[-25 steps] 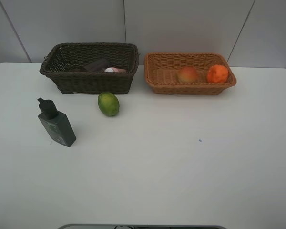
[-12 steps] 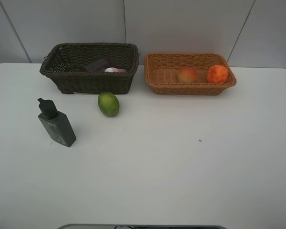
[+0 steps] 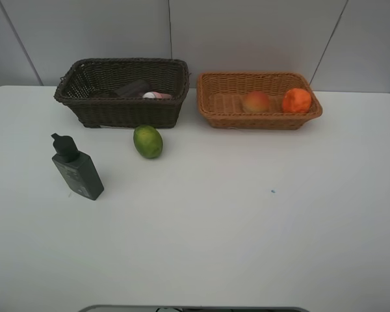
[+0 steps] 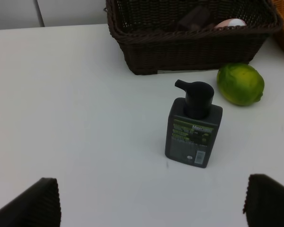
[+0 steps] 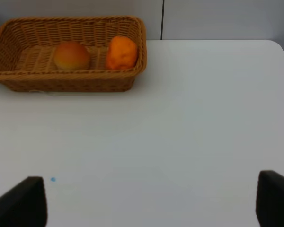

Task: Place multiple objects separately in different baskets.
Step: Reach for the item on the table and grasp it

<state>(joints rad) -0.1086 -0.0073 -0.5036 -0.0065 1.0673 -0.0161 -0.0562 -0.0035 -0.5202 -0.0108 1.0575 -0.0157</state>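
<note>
Evidently nothing has moved: left gripper [image 4: 154, 203], right gripper [image 5: 146, 201] both wide, empty; bottle [image 3: 78, 170] and lime [image 3: 147, 141] still unsorted.

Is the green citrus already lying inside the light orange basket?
No, the green citrus lies on the table, just in front of the dark brown basket.

White table [image 3: 247, 247], seemingly panelled wall [image 3: 247, 32]
</note>
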